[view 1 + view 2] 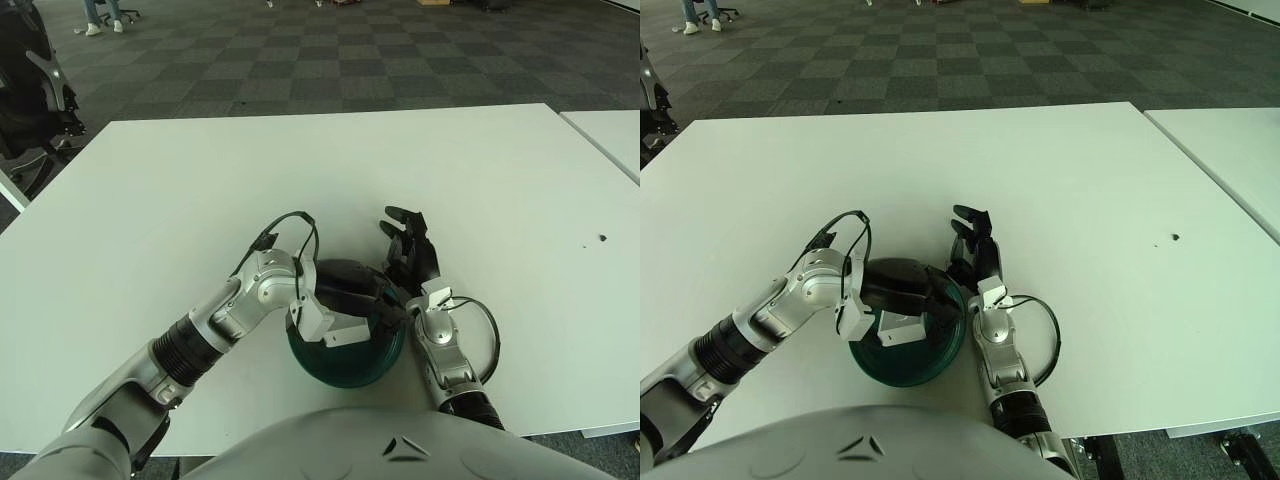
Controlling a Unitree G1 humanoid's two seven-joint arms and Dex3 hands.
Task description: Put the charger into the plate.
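Observation:
A dark green plate (352, 372) stands on the white table (300, 170) near its front edge. My left hand (350, 290) reaches over the plate from the left, its black fingers curled around a white charger (343, 335) held just inside the plate's rim; I cannot tell whether the charger touches the plate's bottom. The same charger (898, 328) shows under the palm in the right eye view. My right hand (408, 248) shows right beside the plate's right rim, fingers spread and pointing away from me, holding nothing.
A second white table (612, 135) stands to the right across a narrow gap. A black office chair (30, 90) stands off the far left corner. A small dark speck (602, 238) lies on the table's right part.

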